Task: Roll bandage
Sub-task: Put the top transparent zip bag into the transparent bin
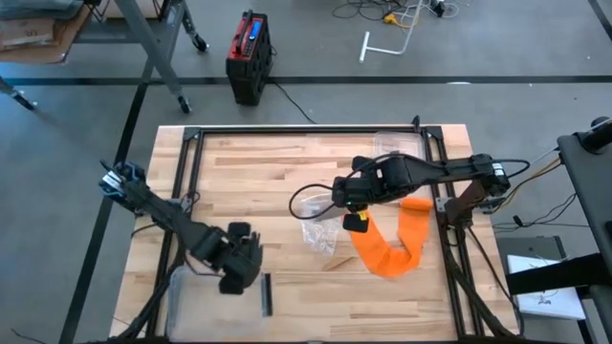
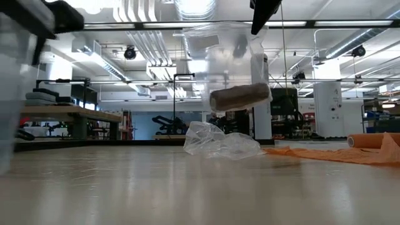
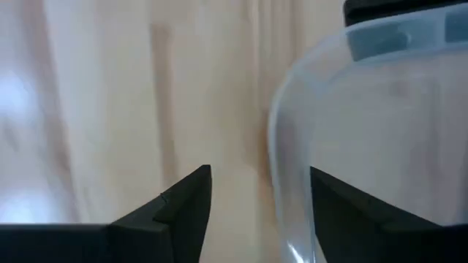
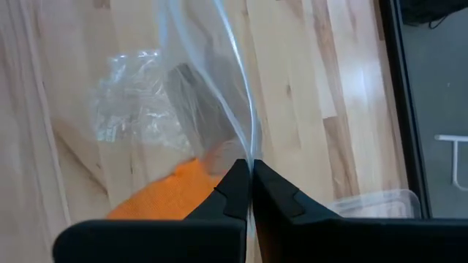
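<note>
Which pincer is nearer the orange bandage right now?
Right. The right pincer hangs beside the orange bandage, shut on a clear bag; the left pincer sits across the table by a clear tub.

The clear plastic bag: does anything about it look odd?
Yes. The right tool pinches the clear bag and holds it above the table, a brown roll inside. A second crumpled bag lies beside the unrolled orange bandage.

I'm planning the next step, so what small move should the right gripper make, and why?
Probably lower the bag: the right gripper is shut on the clear plastic bag, which hangs above the table with a brown roll inside, while the orange bandage lies unrolled on the wood.
</note>
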You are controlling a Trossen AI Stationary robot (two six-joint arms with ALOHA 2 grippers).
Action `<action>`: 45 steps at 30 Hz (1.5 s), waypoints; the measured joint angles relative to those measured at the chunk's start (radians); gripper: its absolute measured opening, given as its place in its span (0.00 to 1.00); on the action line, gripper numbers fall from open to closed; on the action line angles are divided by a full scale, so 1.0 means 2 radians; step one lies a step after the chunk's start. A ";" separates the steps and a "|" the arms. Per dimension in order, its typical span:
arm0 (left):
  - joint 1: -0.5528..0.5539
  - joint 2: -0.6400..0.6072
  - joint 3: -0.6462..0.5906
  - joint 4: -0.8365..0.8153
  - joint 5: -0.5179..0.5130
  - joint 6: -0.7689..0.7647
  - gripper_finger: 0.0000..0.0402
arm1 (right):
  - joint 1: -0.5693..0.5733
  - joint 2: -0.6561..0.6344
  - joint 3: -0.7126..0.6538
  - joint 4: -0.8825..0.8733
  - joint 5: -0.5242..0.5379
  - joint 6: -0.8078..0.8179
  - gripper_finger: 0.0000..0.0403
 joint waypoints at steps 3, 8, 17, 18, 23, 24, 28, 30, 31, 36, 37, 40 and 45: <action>0.024 0.003 -0.012 0.021 -0.051 0.048 0.42 | 0.000 0.000 0.002 -0.005 0.000 0.000 0.01; 0.099 -0.003 -0.014 0.027 -0.185 0.119 0.21 | 0.001 -0.009 0.016 -0.041 0.005 0.012 0.01; 0.312 -0.012 -0.013 0.238 -0.125 0.331 0.20 | 0.001 -0.050 0.016 -0.054 0.035 0.003 0.01; 0.327 -0.012 -0.013 0.259 -0.111 0.342 0.24 | 0.001 -0.055 0.016 -0.054 0.044 -0.003 0.01; 0.354 -0.018 -0.005 0.286 -0.110 0.384 0.43 | 0.000 -0.076 0.016 -0.049 0.074 -0.019 0.01; 0.356 -0.020 0.003 0.279 -0.119 0.387 0.47 | 0.000 -0.079 0.016 -0.042 0.083 -0.021 0.01; 0.354 -0.034 0.060 0.183 -0.140 0.384 0.60 | 0.000 -0.089 0.016 0.013 0.092 -0.048 0.01; 0.346 -0.045 0.092 0.122 -0.140 0.350 0.64 | 0.000 -0.091 0.016 0.043 0.092 -0.086 0.01; 0.341 -0.052 0.107 0.093 -0.137 0.331 0.66 | 0.000 -0.091 0.016 0.061 0.092 -0.100 0.01; 0.306 -0.110 0.127 0.030 -0.004 0.255 0.66 | -0.008 -0.081 0.011 0.161 0.091 -0.185 0.01; 0.296 -0.127 0.120 0.036 0.021 0.242 0.66 | -0.010 -0.076 0.008 0.173 0.090 -0.207 0.01; 0.256 -0.175 0.089 0.044 0.044 0.193 0.63 | -0.012 -0.052 0.002 0.218 0.081 -0.261 0.01; 0.191 -0.245 0.018 0.078 0.033 0.115 0.57 | -0.025 -0.005 0.000 0.284 -0.030 -0.361 0.01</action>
